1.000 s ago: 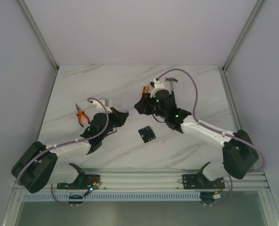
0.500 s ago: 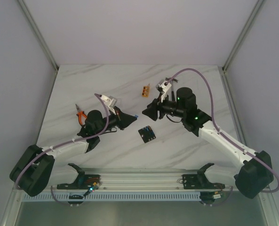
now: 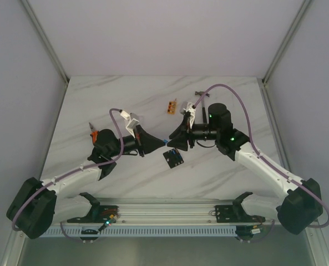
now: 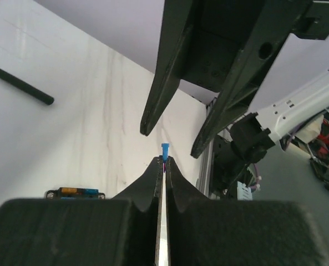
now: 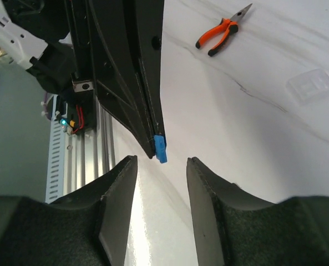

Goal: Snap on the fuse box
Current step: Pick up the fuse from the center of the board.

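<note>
The fuse box (image 3: pixel 173 158), a small black square with tiny blue fuses, lies flat on the table in front of both grippers; its edge also shows in the left wrist view (image 4: pixel 75 193). My left gripper (image 3: pixel 162 142) (image 4: pixel 164 161) is shut on a small blue fuse (image 4: pixel 165 150), held in the air above and behind the box. My right gripper (image 3: pixel 173 138) (image 5: pixel 161 160) is open, facing the left one tip to tip. The blue fuse (image 5: pixel 160 148) sits just beyond the gap between the right fingers, not touching them.
A small orange block (image 3: pixel 172 105) lies behind the grippers. Orange-handled pliers (image 5: pixel 222 30) lie at the left, partly hidden in the top view (image 3: pixel 94 134). A clear plastic cover (image 5: pixel 314 86) lies on the marble. The hammer's black handle (image 4: pixel 20 83) lies at the back right.
Both grippers have closed in on each other above the fuse box. The left one moved right with the blue fuse; the right one swung up and away from the orange block.
</note>
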{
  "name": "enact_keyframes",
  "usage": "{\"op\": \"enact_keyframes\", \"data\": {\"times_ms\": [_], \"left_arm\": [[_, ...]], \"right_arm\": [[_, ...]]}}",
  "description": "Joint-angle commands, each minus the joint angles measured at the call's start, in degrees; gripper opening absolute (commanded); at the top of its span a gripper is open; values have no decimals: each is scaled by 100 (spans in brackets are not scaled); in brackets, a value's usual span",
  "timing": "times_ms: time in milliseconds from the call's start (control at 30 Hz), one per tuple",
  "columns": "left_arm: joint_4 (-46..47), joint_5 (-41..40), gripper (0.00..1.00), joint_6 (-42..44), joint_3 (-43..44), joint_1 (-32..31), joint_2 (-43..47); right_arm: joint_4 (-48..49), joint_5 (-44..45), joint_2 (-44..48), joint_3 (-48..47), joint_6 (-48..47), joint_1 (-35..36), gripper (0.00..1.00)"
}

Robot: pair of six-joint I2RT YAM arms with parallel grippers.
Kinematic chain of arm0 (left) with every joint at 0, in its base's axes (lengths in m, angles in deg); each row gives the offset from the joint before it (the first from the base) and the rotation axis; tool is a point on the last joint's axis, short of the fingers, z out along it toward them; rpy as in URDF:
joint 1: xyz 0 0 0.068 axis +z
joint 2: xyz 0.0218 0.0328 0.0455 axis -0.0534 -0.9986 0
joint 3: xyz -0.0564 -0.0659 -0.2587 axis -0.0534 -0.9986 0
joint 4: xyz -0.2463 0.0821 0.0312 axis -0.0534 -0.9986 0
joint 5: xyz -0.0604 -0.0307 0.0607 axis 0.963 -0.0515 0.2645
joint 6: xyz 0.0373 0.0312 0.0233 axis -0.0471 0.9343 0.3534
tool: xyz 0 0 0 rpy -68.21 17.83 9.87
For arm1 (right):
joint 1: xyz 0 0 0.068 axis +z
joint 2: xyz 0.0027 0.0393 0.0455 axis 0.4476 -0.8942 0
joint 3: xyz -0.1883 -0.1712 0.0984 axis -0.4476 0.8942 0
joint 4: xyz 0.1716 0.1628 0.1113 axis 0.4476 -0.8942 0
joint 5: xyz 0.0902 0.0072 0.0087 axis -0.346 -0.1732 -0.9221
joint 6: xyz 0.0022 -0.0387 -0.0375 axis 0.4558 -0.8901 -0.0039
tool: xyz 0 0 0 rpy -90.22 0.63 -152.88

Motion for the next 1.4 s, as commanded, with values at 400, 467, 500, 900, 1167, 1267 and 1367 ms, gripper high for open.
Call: {"op": "enact_keyframes", "data": {"times_ms": [400,467,500,900,1167,1267,1367], "left_arm": [[265,560,0,270,323,-286,40],[245,568,0,283,323,-296,24],[241,558,0,286,325,-299,20],[132,461,0,357,297,-307,-15],[100,413,0,370,302,-311,-22],[128,433,0,348,305,-309,-16],[140,467,0,334,319,-314,-16]], "right_arm": [[-40,-920,33,-131,-281,-33,31],[-41,-987,46,-139,-288,-32,31],[-40,-998,50,-140,-292,-38,31],[-32,-906,183,-124,-236,-116,33],[-26,-965,265,-97,-217,-161,35],[-33,-1032,213,-97,-212,-161,34],[-22,-1122,147,-103,-217,-158,32]]}}
